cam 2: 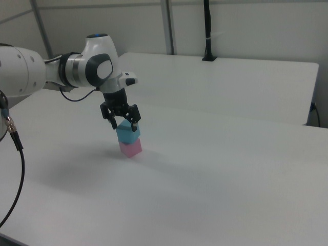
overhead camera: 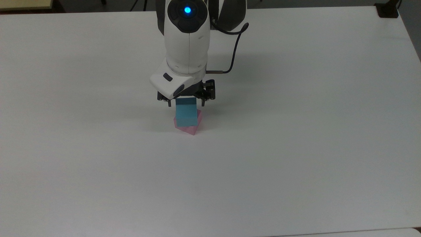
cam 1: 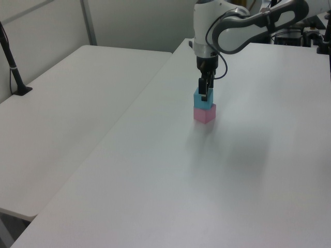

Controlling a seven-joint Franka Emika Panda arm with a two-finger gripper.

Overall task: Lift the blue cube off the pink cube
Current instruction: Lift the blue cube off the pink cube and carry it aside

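- Gripper (overhead camera: 186, 104) is hanging spread wide, gripping nothing, one finger either side of the blue cube's (overhead camera: 186, 114) top.
- Blue cube is sitting centre frame on pink cube (overhead camera: 192, 129), twisted relative to it.

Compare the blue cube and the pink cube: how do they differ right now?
The blue cube sits on top; the pink cube rests on the table beneath it. They are turned differently: in the top view the pink cube's corners stick out past the blue cube's edges. The open gripper straddles the blue cube, not the pink cube. Both look about the same size, plain and matte.
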